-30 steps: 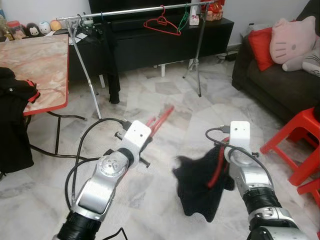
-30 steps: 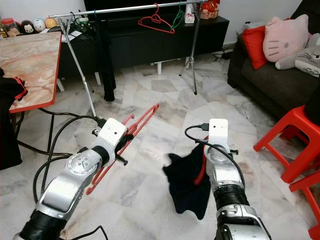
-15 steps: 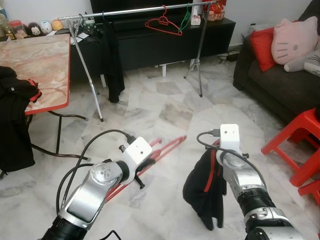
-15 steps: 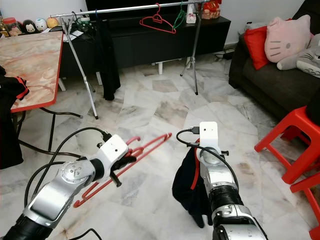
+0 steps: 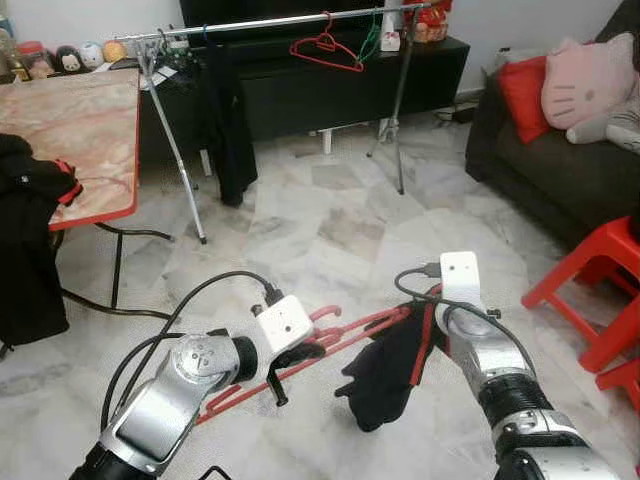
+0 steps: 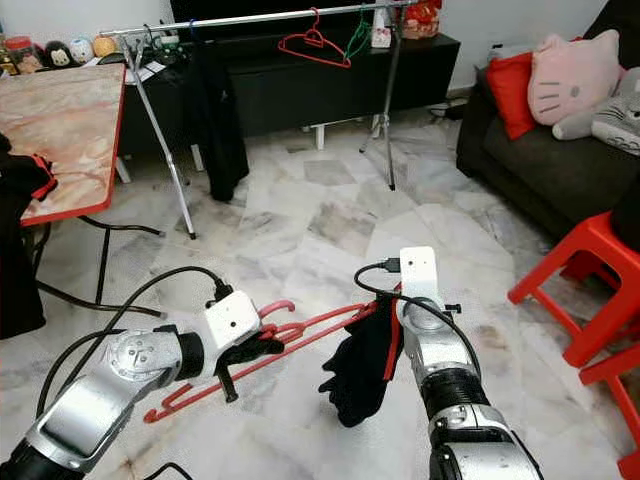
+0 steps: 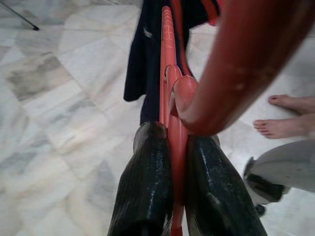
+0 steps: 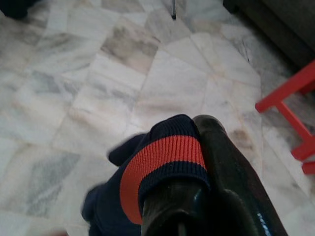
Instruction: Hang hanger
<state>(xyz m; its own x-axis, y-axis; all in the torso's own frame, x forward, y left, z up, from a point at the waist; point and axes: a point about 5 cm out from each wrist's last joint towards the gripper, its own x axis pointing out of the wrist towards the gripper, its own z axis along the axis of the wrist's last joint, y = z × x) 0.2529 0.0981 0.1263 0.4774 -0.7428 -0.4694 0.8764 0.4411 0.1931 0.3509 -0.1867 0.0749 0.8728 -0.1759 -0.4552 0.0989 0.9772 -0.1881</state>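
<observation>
the red plastic hanger (image 6: 300, 335) is thin and smooth, held low above the glossy marble floor (image 6: 300, 230). the left gripper (image 7: 170, 162) has its two black fingers pressed together on the hanger's bar. the right gripper (image 8: 197, 167) is clamped on a soft dark garment (image 6: 360, 375) with a red ribbed band; the hanger's far end touches this cloth.

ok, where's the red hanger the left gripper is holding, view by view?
Left eye view: red hanger low centre, shut in the left gripper, tip at the dark garment.
Right eye view: low centre, reaching the right gripper.
Left wrist view: bar runs up the middle between the fingers.
Right wrist view: not in it.
Shared landmark: the dark garment.
</observation>
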